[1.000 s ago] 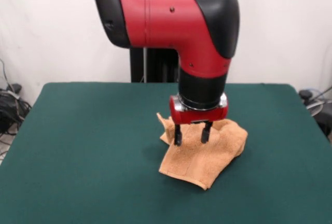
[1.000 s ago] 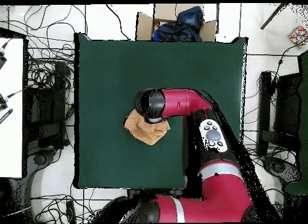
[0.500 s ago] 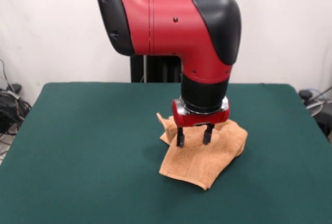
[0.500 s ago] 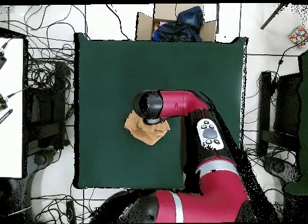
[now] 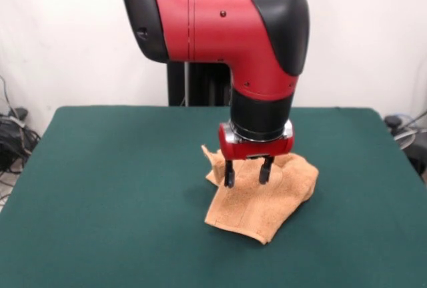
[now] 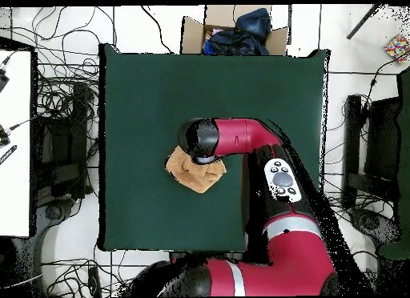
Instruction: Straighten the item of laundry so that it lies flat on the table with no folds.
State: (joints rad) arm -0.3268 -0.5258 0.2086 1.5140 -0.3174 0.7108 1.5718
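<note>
The item of laundry, an orange-tan towel [image 5: 267, 198] [image 6: 192, 176], lies folded over itself in a rumpled heap right of the middle of the green table [image 5: 113, 188] [image 6: 144, 94]. A raised fold sticks up at its left back corner. My gripper [image 5: 247, 173] hangs open just above the towel's upper left part, with nothing between its two black fingers [image 5: 229, 175]. In the overhead view the arm's head [image 6: 200, 138] hides the gripper and the towel's far part.
A cardboard box [image 6: 232, 34] of dark clothes stands beyond the table's far edge in the overhead view. Cables [image 6: 60, 94] and equipment lie on the floor on both sides. A white bench [image 6: 14, 142] borders the left.
The arm dipped slightly and came back up. The gripper remains open over the same spot, and the towel has not moved.
</note>
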